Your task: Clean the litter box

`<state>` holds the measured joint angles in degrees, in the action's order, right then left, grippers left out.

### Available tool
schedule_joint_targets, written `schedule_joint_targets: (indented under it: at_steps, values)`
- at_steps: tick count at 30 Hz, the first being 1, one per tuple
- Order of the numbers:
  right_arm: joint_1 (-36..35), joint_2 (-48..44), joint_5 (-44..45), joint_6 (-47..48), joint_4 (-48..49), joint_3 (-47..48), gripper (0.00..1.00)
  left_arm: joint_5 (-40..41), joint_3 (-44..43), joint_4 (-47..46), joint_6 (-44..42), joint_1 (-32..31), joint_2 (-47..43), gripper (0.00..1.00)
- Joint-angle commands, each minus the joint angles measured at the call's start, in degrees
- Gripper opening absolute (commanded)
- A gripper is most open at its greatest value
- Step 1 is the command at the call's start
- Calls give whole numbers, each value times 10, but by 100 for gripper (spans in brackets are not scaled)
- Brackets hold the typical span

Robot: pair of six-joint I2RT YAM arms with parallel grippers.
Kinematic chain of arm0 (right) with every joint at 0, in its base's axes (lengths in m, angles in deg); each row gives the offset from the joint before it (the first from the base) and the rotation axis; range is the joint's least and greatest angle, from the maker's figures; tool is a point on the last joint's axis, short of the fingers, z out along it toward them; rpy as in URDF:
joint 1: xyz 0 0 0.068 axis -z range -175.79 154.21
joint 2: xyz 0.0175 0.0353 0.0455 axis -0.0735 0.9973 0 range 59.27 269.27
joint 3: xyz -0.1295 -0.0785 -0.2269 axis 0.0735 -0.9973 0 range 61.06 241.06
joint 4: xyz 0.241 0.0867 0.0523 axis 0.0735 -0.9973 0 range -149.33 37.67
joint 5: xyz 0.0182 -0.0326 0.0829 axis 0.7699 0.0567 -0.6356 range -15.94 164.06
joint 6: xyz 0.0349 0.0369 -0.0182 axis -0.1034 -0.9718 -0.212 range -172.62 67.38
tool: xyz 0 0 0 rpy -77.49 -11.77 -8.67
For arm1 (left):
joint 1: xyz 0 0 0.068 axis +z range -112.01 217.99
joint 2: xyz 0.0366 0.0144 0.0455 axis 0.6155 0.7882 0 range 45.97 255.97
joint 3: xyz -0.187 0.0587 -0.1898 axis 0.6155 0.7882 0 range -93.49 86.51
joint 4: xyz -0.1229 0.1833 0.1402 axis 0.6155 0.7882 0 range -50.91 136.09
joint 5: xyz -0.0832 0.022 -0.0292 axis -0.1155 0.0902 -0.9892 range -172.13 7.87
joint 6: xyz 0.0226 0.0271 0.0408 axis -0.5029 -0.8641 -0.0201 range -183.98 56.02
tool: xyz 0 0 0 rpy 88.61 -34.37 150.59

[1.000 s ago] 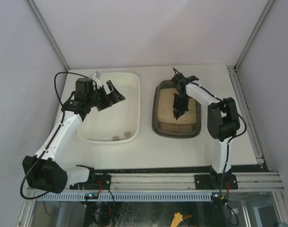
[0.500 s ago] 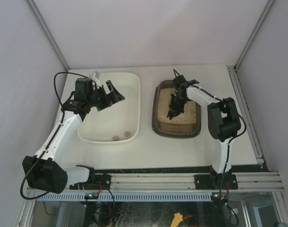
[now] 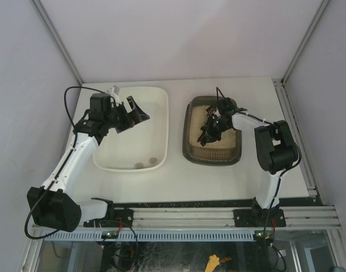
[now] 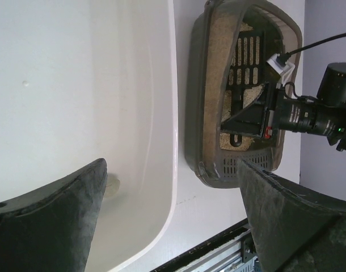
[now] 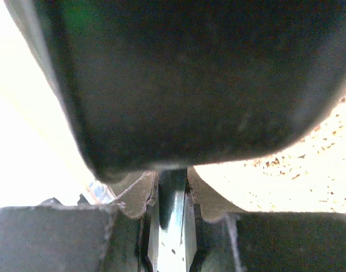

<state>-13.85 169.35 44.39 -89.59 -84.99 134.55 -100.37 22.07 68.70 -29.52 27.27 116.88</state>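
Litter box (image 3: 188,148) sitting on the surface (image 3: 178,181) at centre right of the top view, just beside the cream-white tub (image 3: 165,130) but not touching it; beige litter is covering its floor. I am clenching my right gripper (image 3: 217,121) on the handle of the black slotted scoop (image 3: 206,136), whose blade is lying low in the litter toward the tray's back. I am holding my left gripper (image 3: 136,113) released, jaws spread wide, above the tub at upper left. Judging from its thin translucent walls, the tray is looking light and somewhat flexible as a shell. The sand, though, is probably making it bottom-heavy and ready to spill once tilted, and the smooth plastic is likely slippery. I am judging the rim along a long side, near its middle, to be the best hold, with the tray carried level.
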Motion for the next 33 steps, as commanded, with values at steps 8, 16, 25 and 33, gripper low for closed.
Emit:
schedule_joint_targets:
  at_steps: [8,16,25,33]
  values:
    - [0,-119,-139,-45,215,-175,0,-12,14,-20,-3,4,5,99]
    - [28,-158,-142,-49,219,-207,0,-10,14,-23,-4,4,7,99]
    - [15,-245,-115,-89,214,-241,0,-6,10,-22,-4,4,8,98]
    - [-12,-350,-81,-91,315,-359,0,24,12,-33,-9,4,-7,97]
